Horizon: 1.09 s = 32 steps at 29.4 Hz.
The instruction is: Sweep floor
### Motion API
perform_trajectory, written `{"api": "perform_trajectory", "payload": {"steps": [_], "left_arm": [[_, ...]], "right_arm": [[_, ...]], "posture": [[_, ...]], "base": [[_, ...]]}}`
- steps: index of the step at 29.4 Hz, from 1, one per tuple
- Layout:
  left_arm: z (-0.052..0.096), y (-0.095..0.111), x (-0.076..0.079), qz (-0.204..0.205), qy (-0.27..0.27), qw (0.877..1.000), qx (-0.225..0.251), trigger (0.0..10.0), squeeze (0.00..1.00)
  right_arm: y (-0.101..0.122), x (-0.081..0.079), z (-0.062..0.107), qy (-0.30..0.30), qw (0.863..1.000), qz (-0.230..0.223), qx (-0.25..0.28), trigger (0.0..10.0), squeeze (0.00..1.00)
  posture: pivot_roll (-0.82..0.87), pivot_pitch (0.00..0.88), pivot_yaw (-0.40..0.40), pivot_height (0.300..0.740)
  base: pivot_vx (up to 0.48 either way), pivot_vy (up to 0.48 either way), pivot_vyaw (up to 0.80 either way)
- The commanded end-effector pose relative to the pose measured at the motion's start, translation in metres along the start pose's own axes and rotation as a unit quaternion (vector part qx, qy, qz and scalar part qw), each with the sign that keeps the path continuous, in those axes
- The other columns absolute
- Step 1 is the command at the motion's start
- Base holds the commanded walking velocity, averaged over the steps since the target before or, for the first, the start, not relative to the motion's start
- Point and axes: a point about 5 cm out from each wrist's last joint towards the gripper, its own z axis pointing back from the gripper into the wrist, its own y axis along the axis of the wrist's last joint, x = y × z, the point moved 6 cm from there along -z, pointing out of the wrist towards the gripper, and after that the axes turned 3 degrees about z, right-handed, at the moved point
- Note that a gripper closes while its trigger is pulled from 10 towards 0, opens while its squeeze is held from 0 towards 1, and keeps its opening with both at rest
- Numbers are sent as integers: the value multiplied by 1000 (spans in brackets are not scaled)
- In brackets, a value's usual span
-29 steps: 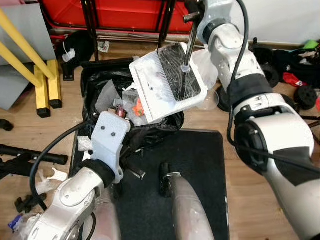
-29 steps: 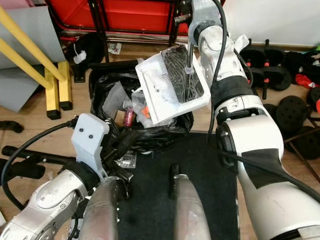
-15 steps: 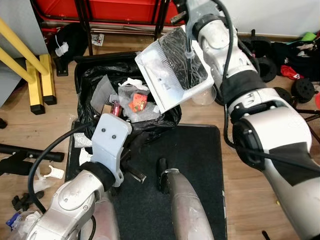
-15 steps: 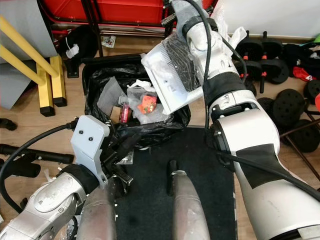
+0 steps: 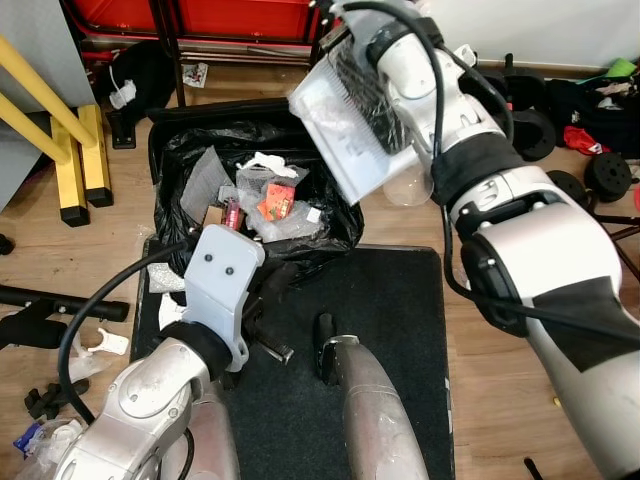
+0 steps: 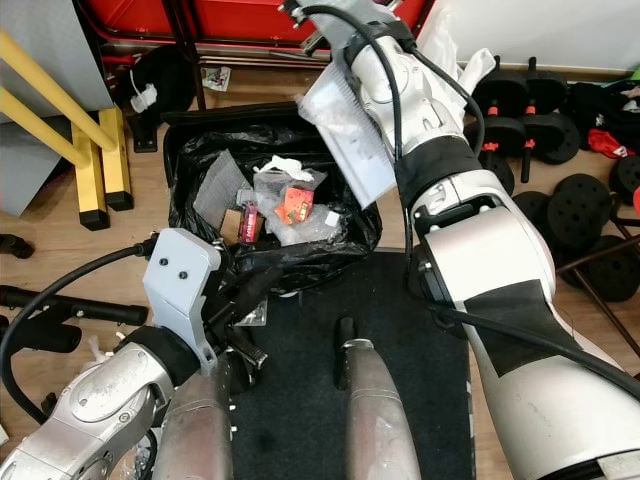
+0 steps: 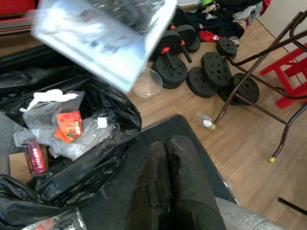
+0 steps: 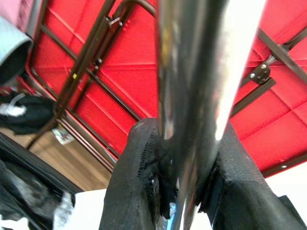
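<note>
A black mat [image 5: 350, 330] is laid on the wood floor [image 5: 60, 260], and a bin [image 5: 250, 200] lined with a black bag is set at its far edge. Scraps [image 5: 265, 200] of plastic and paper are seen inside the bin. A red frame [image 5: 230, 20] is seen behind the bin, a yellow stand [image 5: 70, 150] to its left, and black weights [image 5: 610, 180] to the right. A white dustpan [image 5: 345, 130] is held up high and tipped steeply over the far right side of the bin. Its shiny metal handle [image 8: 192, 96] is squeezed between the two black fingers of the right gripper [image 8: 184, 182], which is raised above the pan, so the pan hangs just below it. The left gripper [image 7: 168, 158] is kept high, well above the front rim of the bin and over the mat, with its two fingers pressed together and nothing between them. A clear cup [image 7: 146, 82] is seen on the floor just beside the bin, under the pan.
</note>
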Motion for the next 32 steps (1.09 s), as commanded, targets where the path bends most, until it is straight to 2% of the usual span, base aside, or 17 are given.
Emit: {"api": "perform_trajectory", "payload": {"steps": [1, 4, 5, 6, 7, 10, 11, 12, 13, 14, 21, 25, 27, 30, 32], "left_arm": [[2, -6, 1, 12, 20, 1000, -11, 10000, 0], [2, -6, 2, 12, 20, 1000, -10, 10000, 0], [2, -5, 2, 13, 21, 1000, -10, 10000, 0], [2, -5, 2, 13, 21, 1000, -10, 10000, 0], [2, -5, 3, 13, 21, 1000, -9, 10000, 0], [2, -5, 3, 14, 22, 1000, -9, 10000, 0], [2, -4, 3, 14, 22, 1000, -8, 10000, 0], [2, -4, 3, 14, 22, 1000, -8, 10000, 0], [1, -4, 3, 14, 22, 1000, -8, 10000, 0], [1, -4, 3, 15, 22, 1000, -7, 10000, 0], [-1, -4, 3, 14, 23, 1000, -7, 10000, 0], [-2, -4, 3, 14, 25, 1000, -5, 10000, 0], [-2, -4, 3, 14, 26, 1000, -5, 10000, 0], [-3, -4, 3, 14, 26, 1000, -5, 10000, 0], [-4, -4, 0, 19, 33, 999, -3, 10000, 0]], "right_arm": [[23, 6, -4, -9, 999, -15, 46, 10000, 0], [22, 5, -4, -8, 999, -19, 45, 10000, 0], [22, 8, -4, -14, 997, -56, 43, 10000, 0], [22, 8, -4, -14, 997, -56, 43, 10000, 0], [21, 9, -4, -13, 995, -93, 40, 10000, 0], [21, 6, -5, -6, 995, -90, 39, 10000, 0], [22, -1, -5, 7, 999, -32, 41, 10000, 0], [22, -1, -5, 7, 999, -32, 41, 10000, 0], [23, -7, -4, 19, 999, 18, 44, 10000, 0], [25, -10, -4, 20, 998, 38, 50, 10000, 0], [30, -9, -5, 15, 997, 37, 60, 10000, 0], [26, -3, -5, 8, 999, 8, 52, 10000, 0], [21, 7, -4, -11, 998, -47, 42, 10000, 0], [18, 13, -3, -21, 997, -67, 38, 10000, 0], [6, 25, 1, -42, 993, -106, 26, 10000, 0]], "posture": [[-69, 492, -204, 740], [-68, 500, -208, 740], [-70, 501, -211, 740], [-70, 501, -211, 740], [-74, 502, -214, 740], [-77, 502, -214, 740], [-77, 502, -214, 740], [-77, 502, -214, 740], [-81, 502, -215, 740], [-81, 502, -216, 740], [-81, 500, -218, 740], [-84, 497, -224, 740], [-83, 493, -225, 740], [-83, 493, -225, 740], [-82, 477, -224, 740]], "base": [[0, 0, 0], [0, 0, 0], [0, 0, 0], [0, 0, 0], [0, 0, 0], [0, 0, 0], [0, 0, 0], [0, 0, 0], [0, 0, 0], [0, 0, 0], [0, 0, 0], [0, 0, 0], [0, 0, 0], [0, 0, 0], [0, 0, 0]]}}
